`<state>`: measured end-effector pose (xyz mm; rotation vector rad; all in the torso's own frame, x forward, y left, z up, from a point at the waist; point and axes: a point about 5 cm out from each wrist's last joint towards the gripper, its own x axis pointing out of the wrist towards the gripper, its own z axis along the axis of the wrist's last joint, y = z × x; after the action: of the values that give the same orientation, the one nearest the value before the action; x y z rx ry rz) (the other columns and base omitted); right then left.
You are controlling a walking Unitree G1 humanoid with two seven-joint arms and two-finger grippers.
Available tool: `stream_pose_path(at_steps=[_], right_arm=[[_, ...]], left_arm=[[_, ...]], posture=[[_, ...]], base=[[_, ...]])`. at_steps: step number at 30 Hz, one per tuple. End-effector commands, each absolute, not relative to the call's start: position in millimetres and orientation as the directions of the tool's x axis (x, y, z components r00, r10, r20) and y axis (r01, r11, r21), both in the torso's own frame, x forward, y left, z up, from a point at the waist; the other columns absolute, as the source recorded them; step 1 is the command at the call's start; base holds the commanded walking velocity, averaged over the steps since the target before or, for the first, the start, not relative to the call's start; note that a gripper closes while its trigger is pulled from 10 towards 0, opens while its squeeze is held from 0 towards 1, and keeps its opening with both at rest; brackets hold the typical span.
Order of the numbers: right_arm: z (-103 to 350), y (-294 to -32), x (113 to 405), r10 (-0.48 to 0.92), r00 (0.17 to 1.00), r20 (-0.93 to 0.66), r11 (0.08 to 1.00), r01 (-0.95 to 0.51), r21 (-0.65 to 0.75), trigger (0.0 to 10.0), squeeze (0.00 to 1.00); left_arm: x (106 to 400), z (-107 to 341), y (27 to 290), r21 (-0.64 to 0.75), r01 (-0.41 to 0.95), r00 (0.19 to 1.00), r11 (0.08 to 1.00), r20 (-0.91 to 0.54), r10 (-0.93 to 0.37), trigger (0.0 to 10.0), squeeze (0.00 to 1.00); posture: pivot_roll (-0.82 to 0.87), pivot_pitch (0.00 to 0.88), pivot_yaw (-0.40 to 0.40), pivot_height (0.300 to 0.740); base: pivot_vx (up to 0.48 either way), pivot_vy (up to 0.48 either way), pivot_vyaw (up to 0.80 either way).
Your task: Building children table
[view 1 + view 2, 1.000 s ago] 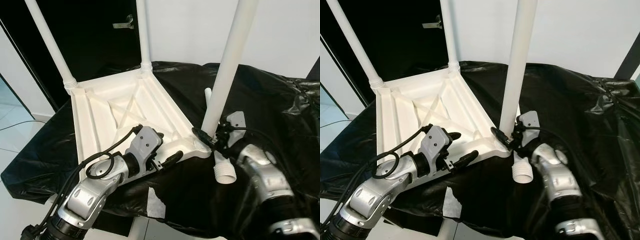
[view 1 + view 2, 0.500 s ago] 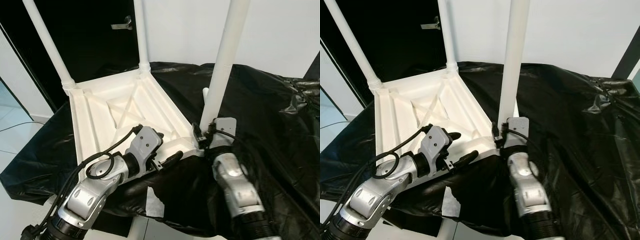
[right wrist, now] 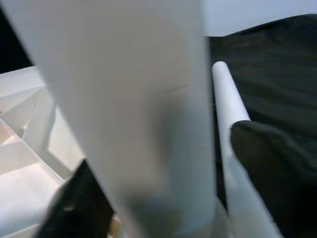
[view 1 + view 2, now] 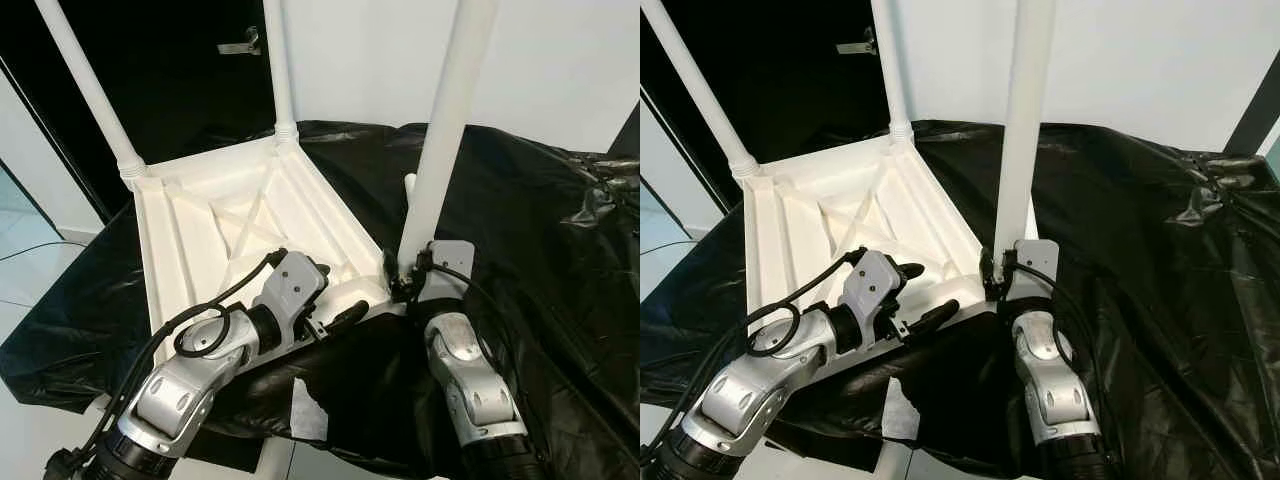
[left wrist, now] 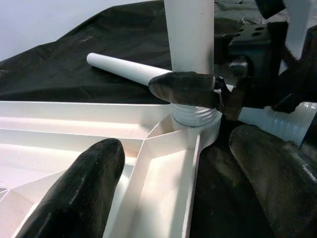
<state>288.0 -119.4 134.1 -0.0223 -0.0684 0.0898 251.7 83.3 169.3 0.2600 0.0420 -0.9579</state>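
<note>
From the head views, the white table top (image 4: 250, 230) lay upside down on the black sheet (image 4: 520, 200), so its legs could go in from above. The right gripper (image 4: 403, 283) sat at the foot of the near leg (image 4: 440, 130), at the table top's near right corner, fingers open around it, likely to twist it in. The left gripper (image 4: 335, 315) rested on the table top's near edge.

In the left wrist view, the left gripper's fingers (image 5: 79, 193) were spread wide, holding nothing. A spare leg (image 5: 124, 69) lay just behind that corner.

In the right wrist view, black fingers (image 3: 267, 168) stood apart on both sides of the leg.
</note>
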Motion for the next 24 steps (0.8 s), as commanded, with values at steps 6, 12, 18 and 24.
stream_pose_path(at_steps=[6,12,18,24], right_arm=[[141,-138,279,0.249,0.961,0.118,0.968,-0.248,-0.022,10.0,1.00],[146,-148,287,0.420,0.902,0.095,0.907,-0.419,-0.033,10.0,0.00],[154,-153,303,0.596,0.801,0.065,0.802,-0.589,-0.100,10.0,0.00],[153,-153,317,0.686,0.728,-0.017,0.717,-0.679,-0.159,2.4,0.00]], left_arm=[[248,168,81,0.199,0.846,0.526,0.494,-0.174,-0.832,10.0,0.00],[248,168,81,0.197,0.847,0.525,0.493,-0.172,-0.834,10.0,0.00],[251,169,83,0.200,0.844,0.530,0.498,-0.170,-0.831,10.0,0.00],[251,170,84,0.204,0.842,0.533,0.499,-0.168,-0.829,10.0,0.00]], posture=[[0.01,0.000,0.023,0.740],[0.00,0.000,0.029,0.740],[0.00,0.000,0.037,0.740],[0.01,0.000,0.034,0.740]], base=[[0.000,0.000,0.00],[0.000,0.000,0.00],[0.000,0.000,0.00],[0.000,0.000,0.00]])
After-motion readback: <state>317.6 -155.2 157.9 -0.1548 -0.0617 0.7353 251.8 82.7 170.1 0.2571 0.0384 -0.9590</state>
